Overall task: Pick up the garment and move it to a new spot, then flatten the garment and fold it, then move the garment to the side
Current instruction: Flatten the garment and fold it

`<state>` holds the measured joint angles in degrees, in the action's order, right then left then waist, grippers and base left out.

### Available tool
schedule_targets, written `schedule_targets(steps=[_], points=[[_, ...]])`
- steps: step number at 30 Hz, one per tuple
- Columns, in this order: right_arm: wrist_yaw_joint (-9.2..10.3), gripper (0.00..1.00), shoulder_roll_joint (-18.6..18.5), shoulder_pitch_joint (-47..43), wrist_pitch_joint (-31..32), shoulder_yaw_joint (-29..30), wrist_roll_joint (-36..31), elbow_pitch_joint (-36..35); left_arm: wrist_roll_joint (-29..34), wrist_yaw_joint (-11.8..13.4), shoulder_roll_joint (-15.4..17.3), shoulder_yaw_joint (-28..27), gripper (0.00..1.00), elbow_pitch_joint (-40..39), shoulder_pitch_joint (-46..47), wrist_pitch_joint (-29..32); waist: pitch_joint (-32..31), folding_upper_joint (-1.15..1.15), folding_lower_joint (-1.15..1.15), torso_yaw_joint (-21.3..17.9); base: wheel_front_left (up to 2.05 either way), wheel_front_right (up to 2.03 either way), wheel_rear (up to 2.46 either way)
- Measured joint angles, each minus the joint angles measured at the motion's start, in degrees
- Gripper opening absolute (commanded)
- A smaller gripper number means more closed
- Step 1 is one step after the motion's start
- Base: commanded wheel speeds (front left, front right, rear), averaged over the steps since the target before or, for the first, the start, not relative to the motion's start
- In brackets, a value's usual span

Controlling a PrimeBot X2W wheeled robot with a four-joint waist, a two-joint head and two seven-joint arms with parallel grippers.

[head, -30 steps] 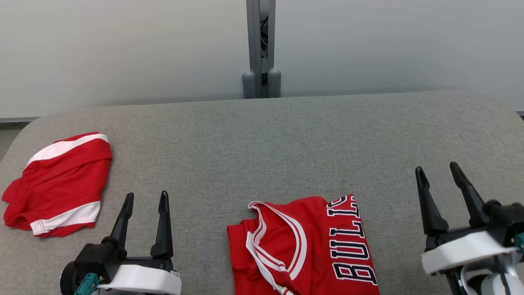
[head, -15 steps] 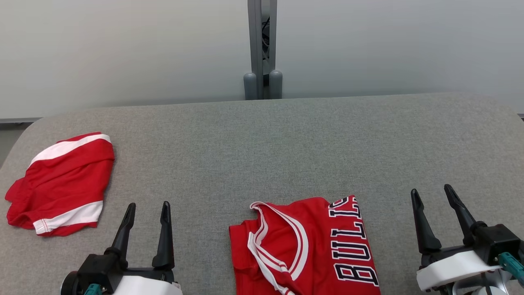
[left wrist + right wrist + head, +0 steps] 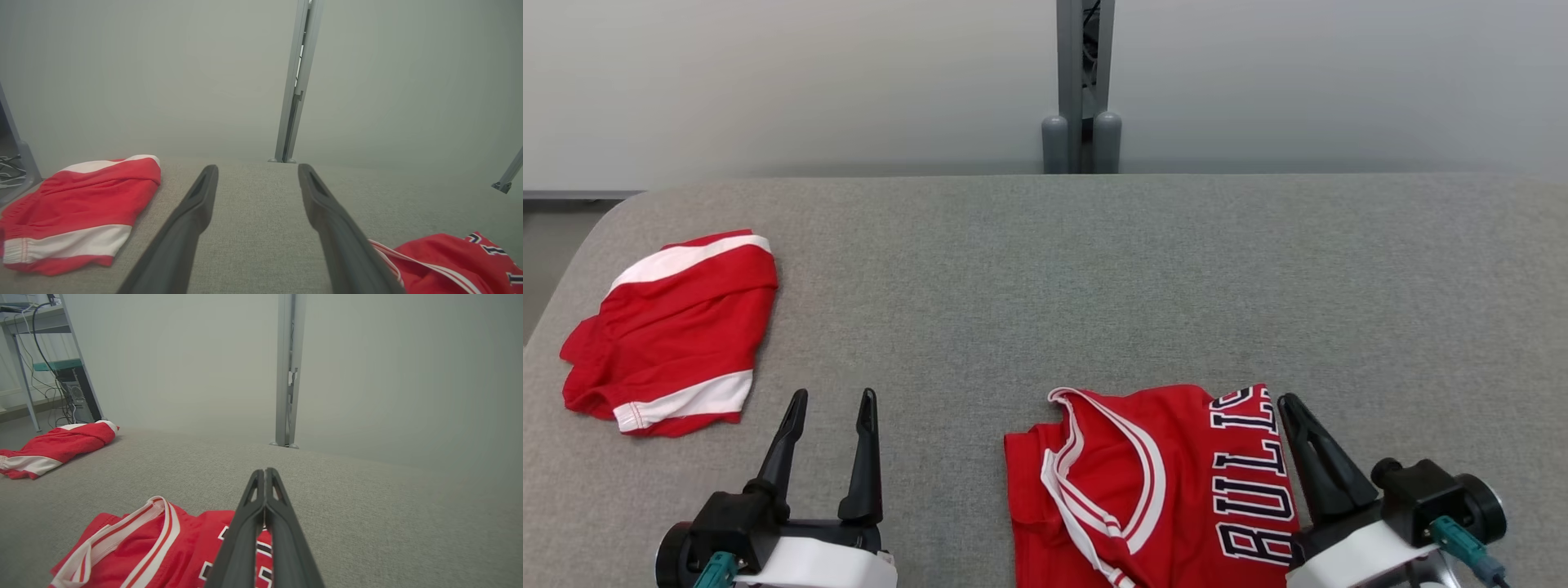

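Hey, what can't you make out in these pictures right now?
- Jersey: near part cut off by the head view's bottom edge.
- Its lettering: partly behind the shut right gripper, right wrist view.
- Shorts: left end cut off by the left wrist view's edge.

Grey fabric-covered table (image 3: pixel 1094 269) carrying a red jersey (image 3: pixel 1143 490) by the right fingers (image 3: pixel 1319 465) and red-and-white shorts (image 3: pixel 678 327) left of the left fingers (image 3: pixel 783 449).
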<state>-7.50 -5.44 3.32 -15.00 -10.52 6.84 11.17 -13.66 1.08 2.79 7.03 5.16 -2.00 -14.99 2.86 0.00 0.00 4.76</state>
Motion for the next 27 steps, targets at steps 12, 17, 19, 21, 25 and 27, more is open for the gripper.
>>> schedule_targets(steps=[12,17,19,21,25,27], points=[[0.01,0.00,0.0,4.3,-0.1,-7.5,1.8,12.8,0.2,-0.5,0.0,1.0,1.00,0.8,2.6,0.0,4.0,0.00,0.00,6.7,0.00,0.00,0.00],[0.01,0.00,0.1,5.0,-0.1,-6.9,2.0,18.0,0.3,-0.5,0.0,1.0,1.00,0.7,2.8,0.0,4.6,0.00,0.00,8.5,0.00,0.00,0.00],[0.01,0.00,0.4,5.7,-0.1,-7.5,2.7,19.1,0.5,-0.5,0.0,1.0,1.00,0.7,2.9,0.0,4.7,0.00,0.00,9.1,0.00,0.00,0.00],[0.01,0.00,0.8,5.9,-0.1,-9.3,3.7,19.2,0.5,-0.5,0.0,1.0,1.00,0.7,2.9,0.0,4.8,0.00,0.00,9.5,0.00,0.00,0.00],[0.01,0.00,1.5,5.8,-0.1,-14.2,5.6,17.3,0.5,-0.5,0.0,1.0,1.00,0.8,3.0,0.0,4.6,0.00,0.00,9.8,0.00,0.00,0.00],[0.00,0.00,1.6,5.6,-0.1,-16.4,6.6,16.8,0.5,-0.5,0.0,0.9,1.00,0.8,3.0,0.0,4.5,0.00,0.00,9.9,0.00,0.00,0.00]])
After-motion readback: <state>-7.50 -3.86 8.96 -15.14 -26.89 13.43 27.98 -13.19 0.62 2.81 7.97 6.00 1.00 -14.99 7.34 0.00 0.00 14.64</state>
